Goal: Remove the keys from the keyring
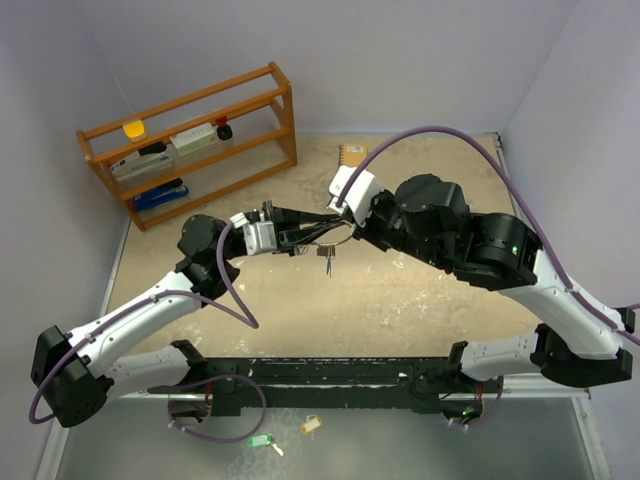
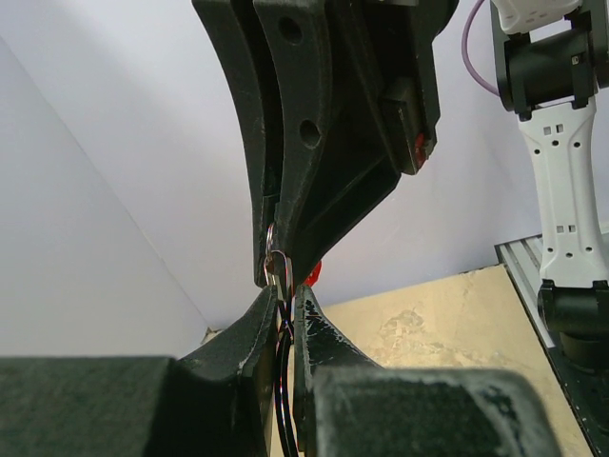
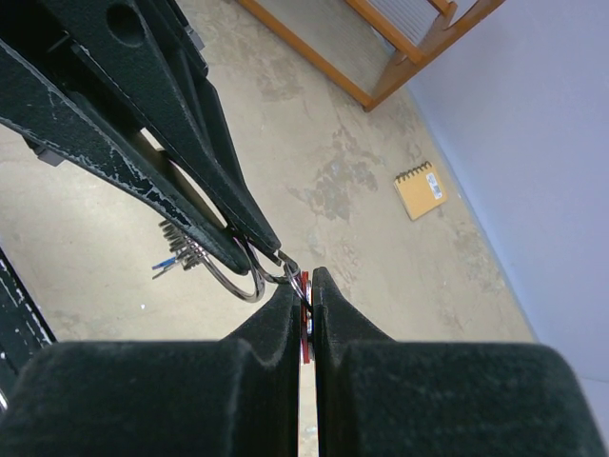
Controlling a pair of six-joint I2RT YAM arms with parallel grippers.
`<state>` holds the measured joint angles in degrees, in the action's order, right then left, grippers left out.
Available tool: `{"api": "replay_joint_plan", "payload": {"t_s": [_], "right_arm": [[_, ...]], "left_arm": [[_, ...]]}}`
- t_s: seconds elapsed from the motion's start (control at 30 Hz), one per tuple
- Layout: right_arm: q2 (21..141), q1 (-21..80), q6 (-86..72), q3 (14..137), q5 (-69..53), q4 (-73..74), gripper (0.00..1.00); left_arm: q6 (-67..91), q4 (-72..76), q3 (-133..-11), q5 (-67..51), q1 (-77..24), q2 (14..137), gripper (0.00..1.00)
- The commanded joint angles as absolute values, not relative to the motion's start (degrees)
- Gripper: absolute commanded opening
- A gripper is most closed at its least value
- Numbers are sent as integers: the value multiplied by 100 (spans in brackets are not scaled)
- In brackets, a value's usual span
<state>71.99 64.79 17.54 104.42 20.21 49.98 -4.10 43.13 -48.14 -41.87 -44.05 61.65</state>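
- Red tag (image 3: pixel 305 333): mostly hidden between right jaws, only a sliver shows.
- Keyring (image 3: pixel 236 288): part hidden behind left jaws.
- Blue bit (image 3: pixel 165 266): too small to identify.

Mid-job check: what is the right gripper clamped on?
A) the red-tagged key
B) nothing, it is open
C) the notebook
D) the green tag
A: the right wrist view shows the red-tagged key pinched in the right gripper; the left gripper grips the keyring.
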Motion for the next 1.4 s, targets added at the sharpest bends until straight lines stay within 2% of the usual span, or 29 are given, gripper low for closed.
{"api": "replay_joint_plan", "payload": {"t_s": [0.0,0.17,0.3,0.6,0.93,1.17,1.37], "right_arm": [[7273,6415,1830,10568,2292,4184,0],[7462,6416,1618,10869,2263,4440,0],[7672,6413,1276,11329,1984,4894,0],[7616,6414,1139,11371,1133,5220,0],[7299,6414,1074,11151,417,5052,0],[6863,6416,1154,10690,310,4595,0],[6970,6409,1162,10627,438,4649,3]], "left_arm": [[-380,4385,-4732,-4561,-4568,5913,0],[-473,4298,-4715,-4647,-4570,5779,0],[-988,3478,-4942,-4865,-4564,5647,0],[-1733,2284,-5218,-4739,-4568,5453,0],[-1581,2438,-5238,-5317,-4569,5320,0],[-1560,2392,-5215,-5111,-4570,5346,0],[-1586,2458,-5184,-5041,-4569,5289,0]]}}
